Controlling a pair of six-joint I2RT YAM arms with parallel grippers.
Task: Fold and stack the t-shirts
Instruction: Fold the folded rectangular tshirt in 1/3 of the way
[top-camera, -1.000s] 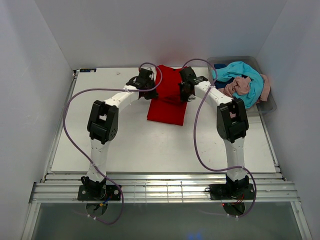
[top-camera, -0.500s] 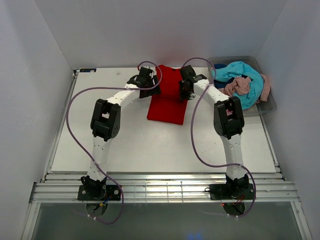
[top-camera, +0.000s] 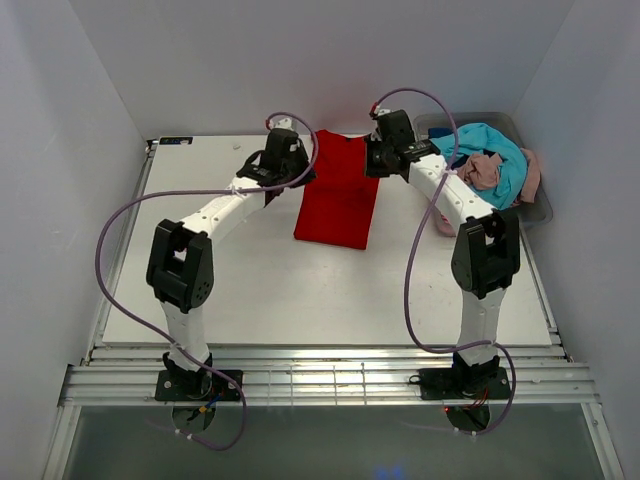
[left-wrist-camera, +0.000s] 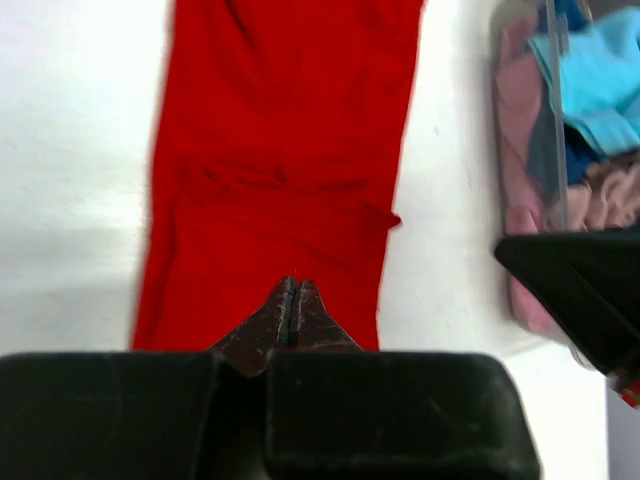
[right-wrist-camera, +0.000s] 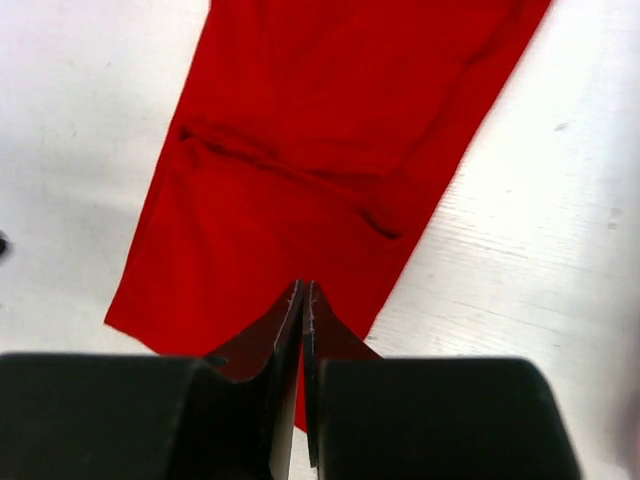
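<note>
Red t-shirt (top-camera: 337, 200): we see it folded into a long strip, flat on the counter (top-camera: 250, 290), toward the far middle.
Left gripper (left-wrist-camera: 293, 295): closed and empty, by the strip's far left edge.
Right gripper (right-wrist-camera: 303, 295): closed and empty, by the far right edge.
Other t-shirts (top-camera: 495, 150): we find turquoise and pink ones heaped in the bin (top-camera: 540, 210), far right.

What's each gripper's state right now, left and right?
Left gripper: closed, nothing held, above the plain red cloth t-shirt.
Right gripper: closed, nothing held, over the same shirt.
</note>
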